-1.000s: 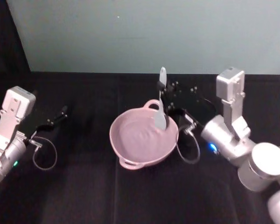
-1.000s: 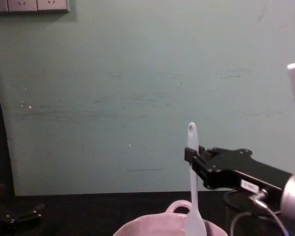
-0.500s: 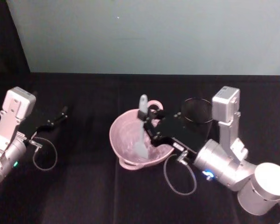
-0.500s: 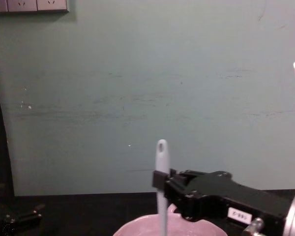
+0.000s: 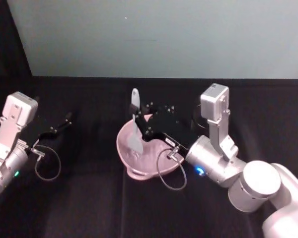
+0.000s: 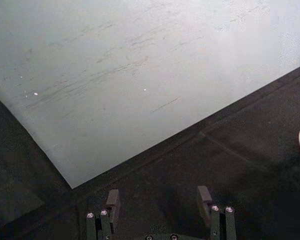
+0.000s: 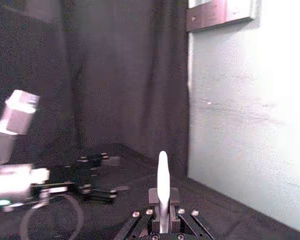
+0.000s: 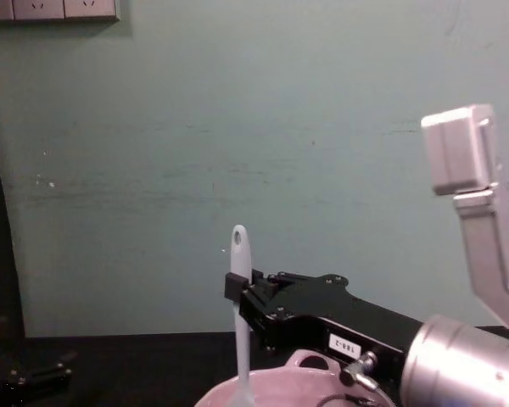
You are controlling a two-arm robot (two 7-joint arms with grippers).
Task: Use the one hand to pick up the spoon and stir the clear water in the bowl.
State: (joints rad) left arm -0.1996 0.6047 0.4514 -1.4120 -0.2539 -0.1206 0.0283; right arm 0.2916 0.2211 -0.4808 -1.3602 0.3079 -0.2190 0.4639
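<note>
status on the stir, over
Right claw shut on spoon, handle upright, scoop down in bowl. Left claw open, parked far left. Right wrist's cable loop hangs by bowl's near rim.

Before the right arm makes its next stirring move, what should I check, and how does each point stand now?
1. Grip: right gripper shut on the handle of the spoon: ok.
2. Pose: spoon upright, scoop down inside the bowl: ok.
3. Scoop free of the bowl's wall: cannot tell.
4. Water low enough not to spill over the rim: cannot tell.
5. Other arm: left gripper open, parked at the left, apart from the bowl: ok.
</note>
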